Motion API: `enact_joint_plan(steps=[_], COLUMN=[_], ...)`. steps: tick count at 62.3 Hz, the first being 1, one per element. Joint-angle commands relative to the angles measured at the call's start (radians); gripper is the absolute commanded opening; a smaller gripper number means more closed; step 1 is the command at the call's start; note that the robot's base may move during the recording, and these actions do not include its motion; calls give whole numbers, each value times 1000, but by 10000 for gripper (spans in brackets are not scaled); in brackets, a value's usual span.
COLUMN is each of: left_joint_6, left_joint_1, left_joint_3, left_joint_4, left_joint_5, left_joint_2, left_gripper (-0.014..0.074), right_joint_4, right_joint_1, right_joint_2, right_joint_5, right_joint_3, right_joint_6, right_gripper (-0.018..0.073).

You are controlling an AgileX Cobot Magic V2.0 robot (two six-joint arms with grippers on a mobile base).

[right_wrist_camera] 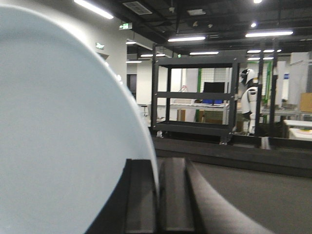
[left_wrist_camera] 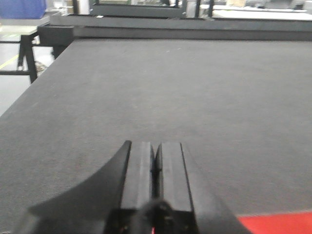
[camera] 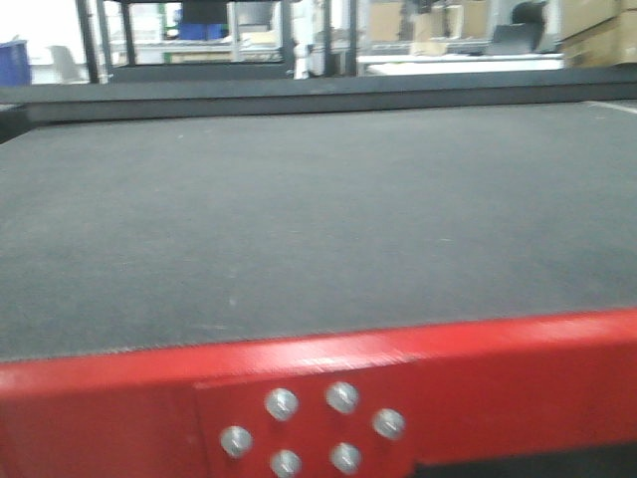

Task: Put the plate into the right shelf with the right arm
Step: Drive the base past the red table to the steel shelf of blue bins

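The right gripper [right_wrist_camera: 157,169] clamped the white plate [right_wrist_camera: 58,136] by its rim, not yet shelved; the left gripper [left_wrist_camera: 156,150] sat pressed together, empty.

The white plate [right_wrist_camera: 58,122] filled the left half of the frame, its curved rim running down between the two black fingers of the right gripper [right_wrist_camera: 157,168] at the bottom centre, which were clamped on it. Behind, at centre, stood a black shelving unit [right_wrist_camera: 195,97], with a white humanoid figure [right_wrist_camera: 249,97] to its right and lit ceiling strips [right_wrist_camera: 185,38] above.
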Motion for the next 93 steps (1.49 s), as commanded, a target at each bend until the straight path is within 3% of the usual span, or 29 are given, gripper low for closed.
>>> enact_joint_plan(steps=[1,93], left_joint_6=[-3,-3], left_joint_1=[3,1], left_joint_3=[10,10], left_joint_4=[-6,-6], left_joint_5=[-86,-88], left_joint_2=[-8,-6], left_gripper=[-47,-47], right_joint_4=[-12,-12], right_joint_1=[-2,-2], right_joint_2=[7,1], right_joint_5=[-98,-95], right_joint_3=[-23,-23], right_joint_6=[-6,-6], right_gripper=[55,55])
